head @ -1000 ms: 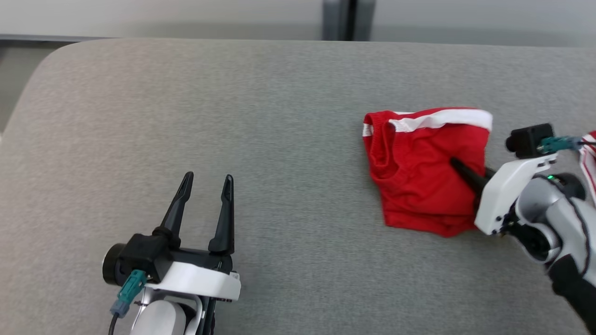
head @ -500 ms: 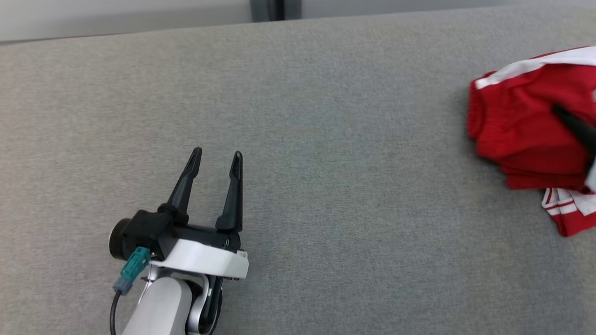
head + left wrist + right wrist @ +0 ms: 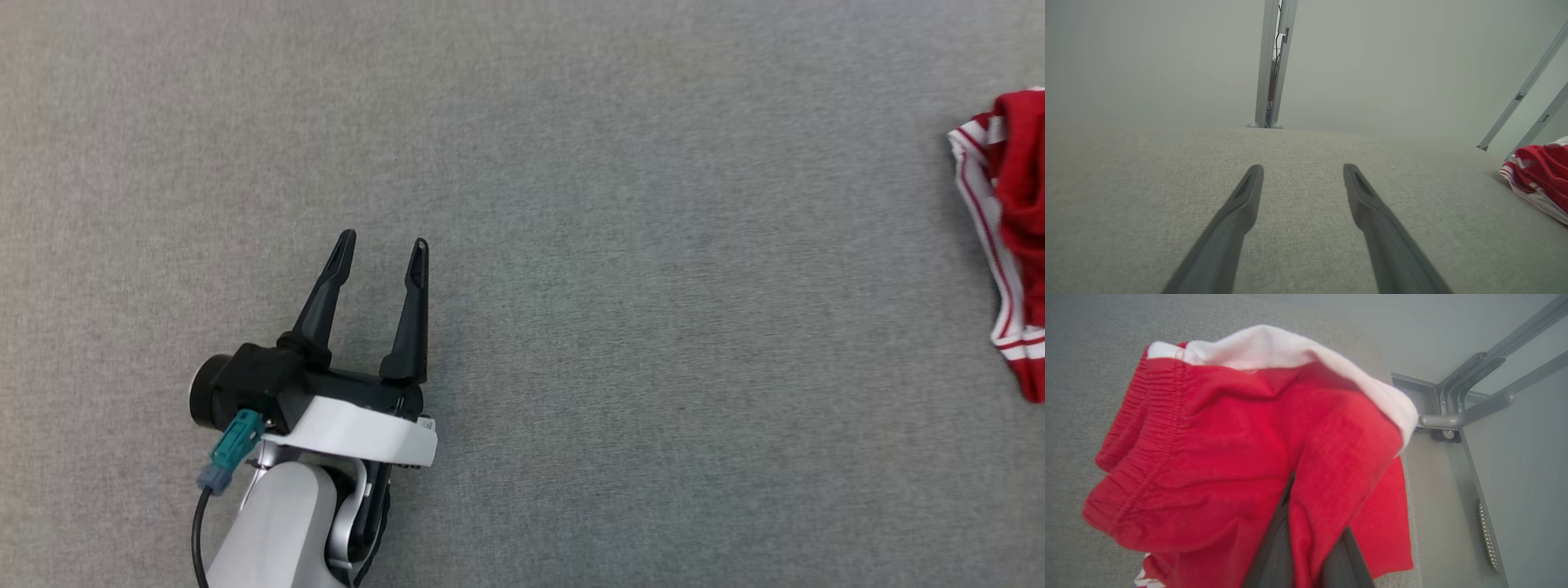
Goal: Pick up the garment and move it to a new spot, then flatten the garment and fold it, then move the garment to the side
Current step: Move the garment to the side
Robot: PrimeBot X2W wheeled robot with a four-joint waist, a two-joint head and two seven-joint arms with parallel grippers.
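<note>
The garment [image 3: 1012, 212] is red with a white band, and it sits at the far right edge of the head view on the grey padded table [image 3: 620, 245]. In the right wrist view the garment [image 3: 1241, 457] drapes over my right gripper [image 3: 1306, 543], whose dark fingers [image 3: 1274, 555] are shut on a fold of its red cloth. The fingertips are hidden by cloth. My left gripper [image 3: 382, 243] hovers open over bare table at lower left, far from the garment. The left wrist view shows the garment [image 3: 1541, 175] at its right edge.
Grey metal frame legs [image 3: 1470, 400] stand beyond the table's edge by the garment. An upright grey post [image 3: 1271, 65] rises behind the far edge of the table [image 3: 1167, 171].
The head camera has swung right and down, and my right gripper has carried the garment to the picture's right edge. The garment, held by my right gripper, now hangs over another, striped cloth. The left gripper stays open.
</note>
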